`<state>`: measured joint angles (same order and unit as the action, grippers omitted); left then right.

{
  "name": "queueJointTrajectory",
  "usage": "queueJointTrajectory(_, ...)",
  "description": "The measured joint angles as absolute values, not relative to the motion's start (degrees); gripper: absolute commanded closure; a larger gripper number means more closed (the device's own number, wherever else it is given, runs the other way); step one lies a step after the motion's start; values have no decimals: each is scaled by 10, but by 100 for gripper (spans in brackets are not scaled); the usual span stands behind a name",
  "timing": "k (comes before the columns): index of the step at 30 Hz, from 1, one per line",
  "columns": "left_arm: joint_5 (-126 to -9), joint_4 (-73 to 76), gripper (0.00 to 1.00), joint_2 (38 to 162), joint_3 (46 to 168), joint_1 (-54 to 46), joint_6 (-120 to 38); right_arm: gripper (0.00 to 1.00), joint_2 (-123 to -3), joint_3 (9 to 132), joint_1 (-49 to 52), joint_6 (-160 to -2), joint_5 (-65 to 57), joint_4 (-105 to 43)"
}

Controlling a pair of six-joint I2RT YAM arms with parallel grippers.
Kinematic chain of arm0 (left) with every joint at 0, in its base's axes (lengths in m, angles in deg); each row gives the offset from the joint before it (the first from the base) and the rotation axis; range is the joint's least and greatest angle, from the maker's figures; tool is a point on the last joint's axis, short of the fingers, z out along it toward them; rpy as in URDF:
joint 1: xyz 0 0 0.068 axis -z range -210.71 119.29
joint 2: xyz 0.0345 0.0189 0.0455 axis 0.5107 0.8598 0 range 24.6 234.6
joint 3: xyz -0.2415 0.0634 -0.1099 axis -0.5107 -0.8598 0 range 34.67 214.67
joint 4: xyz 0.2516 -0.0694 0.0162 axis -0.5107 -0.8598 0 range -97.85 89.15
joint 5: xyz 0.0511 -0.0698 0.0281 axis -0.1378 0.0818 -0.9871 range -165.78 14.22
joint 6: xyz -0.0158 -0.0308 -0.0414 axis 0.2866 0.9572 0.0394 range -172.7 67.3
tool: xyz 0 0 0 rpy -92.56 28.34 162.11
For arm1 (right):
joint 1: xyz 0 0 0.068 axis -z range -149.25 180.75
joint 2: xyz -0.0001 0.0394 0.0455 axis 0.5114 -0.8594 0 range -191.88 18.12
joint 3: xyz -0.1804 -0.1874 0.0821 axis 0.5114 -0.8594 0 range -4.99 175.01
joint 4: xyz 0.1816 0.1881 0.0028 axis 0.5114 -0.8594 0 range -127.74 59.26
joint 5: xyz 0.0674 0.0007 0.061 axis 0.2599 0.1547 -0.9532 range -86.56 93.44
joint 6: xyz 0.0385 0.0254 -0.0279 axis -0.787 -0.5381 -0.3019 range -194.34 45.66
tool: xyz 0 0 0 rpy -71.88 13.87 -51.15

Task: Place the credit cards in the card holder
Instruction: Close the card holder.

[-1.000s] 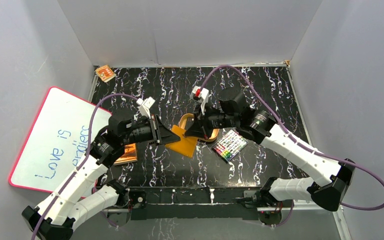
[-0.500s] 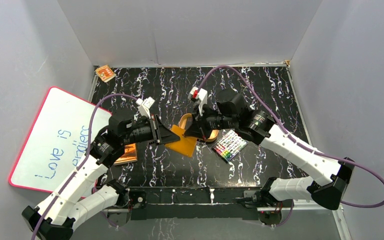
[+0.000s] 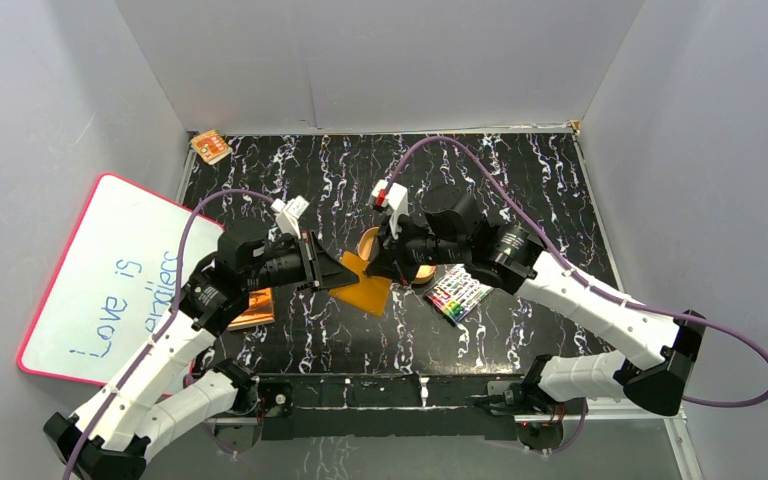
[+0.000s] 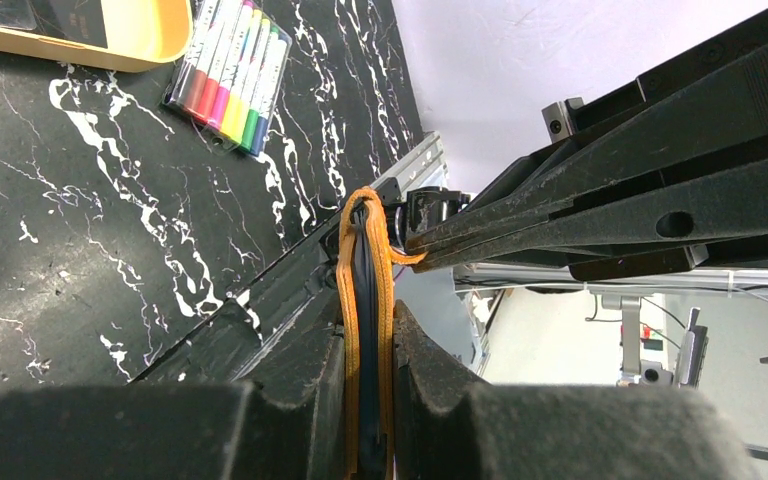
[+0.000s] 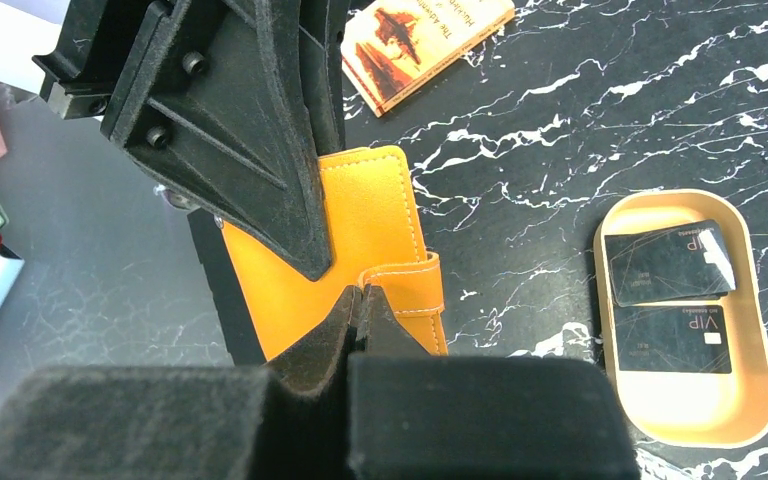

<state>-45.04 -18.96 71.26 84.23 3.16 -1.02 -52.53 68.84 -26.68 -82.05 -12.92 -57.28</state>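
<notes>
Early stage, no card in yet. Two black cards [image 5: 665, 262] lie in the tan tray [image 5: 700, 405], on the far side of the orange wallet [image 5: 370, 220]. The wallet is held up mid-counter [image 3: 520, 180], edge-on in the left tool [image 4: 368, 335], whose jaws are closed narrow on it. The right tool [image 5: 360, 297] is fully closed w/ tips at the snap tab; can't tell if it pinches or just touches. Left to do: open wallet, fetch cards, slot them. Wallet's inside isn't visible, and from above the right arm hides most of the tray.
</notes>
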Motion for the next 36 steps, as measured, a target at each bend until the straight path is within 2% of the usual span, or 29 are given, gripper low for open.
queueJointTrajectory(19,-458,-194,100,704,838,29,2,100,-536,704,-316,-794,-41,-587)
queueJointTrajectory(36,-462,-184,100,692,828,29,20,100,-536,706,-325,-786,-27,-588)
